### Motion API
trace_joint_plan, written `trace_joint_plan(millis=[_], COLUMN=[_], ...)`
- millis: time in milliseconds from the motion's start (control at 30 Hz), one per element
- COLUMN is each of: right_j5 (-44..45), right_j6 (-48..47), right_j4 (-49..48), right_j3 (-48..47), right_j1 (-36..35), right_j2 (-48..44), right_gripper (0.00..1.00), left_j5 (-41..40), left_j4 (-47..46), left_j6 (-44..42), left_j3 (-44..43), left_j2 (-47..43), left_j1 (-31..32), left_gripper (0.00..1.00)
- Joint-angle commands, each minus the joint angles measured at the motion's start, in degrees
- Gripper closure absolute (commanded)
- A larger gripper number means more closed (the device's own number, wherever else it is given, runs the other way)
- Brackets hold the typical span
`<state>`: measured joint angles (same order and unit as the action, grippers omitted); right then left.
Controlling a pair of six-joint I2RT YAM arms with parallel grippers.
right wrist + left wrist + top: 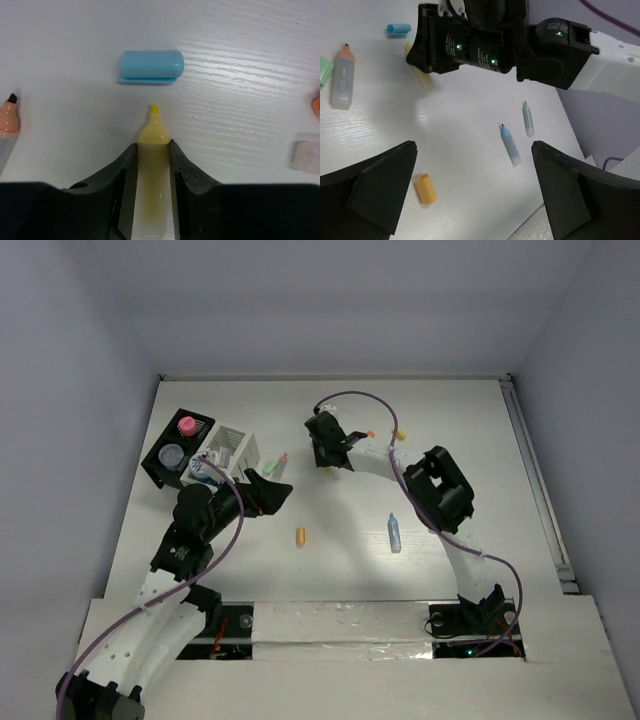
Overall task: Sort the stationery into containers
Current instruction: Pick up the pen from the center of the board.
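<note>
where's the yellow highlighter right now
In the right wrist view, the yellow highlighter is clamped between the fingers of the right gripper, its uncapped tip pointing at a blue cap lying just ahead.

I count four uncapped highlighters: the orange-tipped highlighter at the left edge of my left wrist view, the blue-tipped highlighter and green-tipped highlighter right of centre there, and the yellow highlighter at bottom centre of the right wrist view. Two loose caps: blue cap top left, orange cap lower left. Overhead, upper left, there are two containers, the black tray and white box, and three tubs, the pink tub, grey-lidded tub and blue-and-white-lidded tub.
</note>
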<state>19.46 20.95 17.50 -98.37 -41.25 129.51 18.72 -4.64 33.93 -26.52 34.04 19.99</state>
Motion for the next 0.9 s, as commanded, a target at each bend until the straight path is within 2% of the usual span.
trace_joint_plan(millis=[0, 67, 133, 267, 333, 467, 600, 767, 867], right_j5=[-1.36, -1.62, -1.88, -3.99, -4.7, -9.07, -14.36, -18.05, -18.5], right_j6=[-0.03, 0.06, 0.06, 0.14, 0.67, 2.6, 5.24, 7.88, 8.32], right_j4=[-1.04, -3.07, -6.5, -13.35, -16.86, -23.02, -27.24, -31.12, -32.87], right_j3=[3.87, 6.07, 9.67, 16.88, 20.39, 28.73, 34.01, 37.63, 39.48], right_j1=[-0.32, -0.32, -0.32, -0.32, -0.32, -0.32, -0.32, -0.84, -1.54], right_j2=[-0.4, -2.94, -6.62, -15.04, -19.28, -29.21, -37.47, -41.88, -43.55], right_gripper=[0.9, 0.94, 0.95, 0.95, 0.95, 0.94, 0.92, 0.91, 0.91], left_j5=[1.76, 1.32, 0.53, -2.01, -2.55, -4.57, -5.54, -7.12, -8.87], left_j4=[-3.96, -5.89, -7.56, -11.95, -13.8, -18.37, -22.07, -25.48, -26.99], left_j6=[0.96, 1.83, 2.71, 4.91, 5.96, 6.76, 6.94, 6.23, 6.32], left_j3=[1.82, 3.23, 4.8, 5.96, 6.22, 5.26, 2.63, -2.65, -4.59], left_j2=[1.81, 2.6, 4.27, 8.05, 9.98, 14.02, 21.83, 27.91, 29.85], left_j1=[1.45, 3.12, 4.35, 8.21, 8.92, 10.25, 12.44, 15.07, 16.13], left_gripper=[0.01, 0.02, 0.07, 0.19, 0.29, 0.31, 0.31, 0.31, 0.35])
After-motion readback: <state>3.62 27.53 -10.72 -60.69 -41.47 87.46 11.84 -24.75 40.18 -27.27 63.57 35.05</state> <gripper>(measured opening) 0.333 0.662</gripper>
